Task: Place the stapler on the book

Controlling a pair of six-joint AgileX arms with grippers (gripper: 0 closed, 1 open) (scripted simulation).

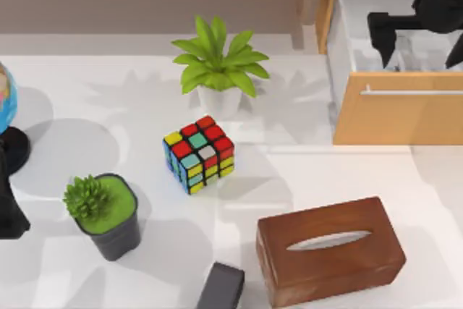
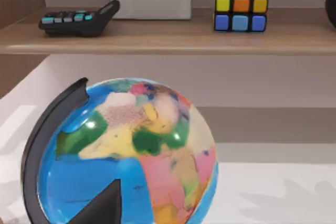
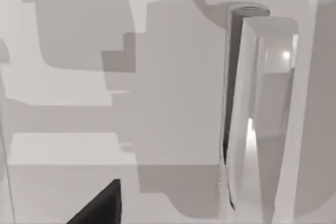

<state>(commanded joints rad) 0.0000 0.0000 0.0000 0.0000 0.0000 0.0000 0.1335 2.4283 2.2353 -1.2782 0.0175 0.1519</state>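
While my right gripper [image 1: 423,30] hangs over the open drawer [image 1: 398,117] seeking the stapler [image 3: 260,108], I cannot tell its finger state

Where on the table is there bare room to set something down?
Bare tabletop lies between the globe and the white-potted plant. Another patch runs right of the Rubik's cube, below the open drawer. It is crowded at the front: dark-potted plant, dark object, wooden tissue box.
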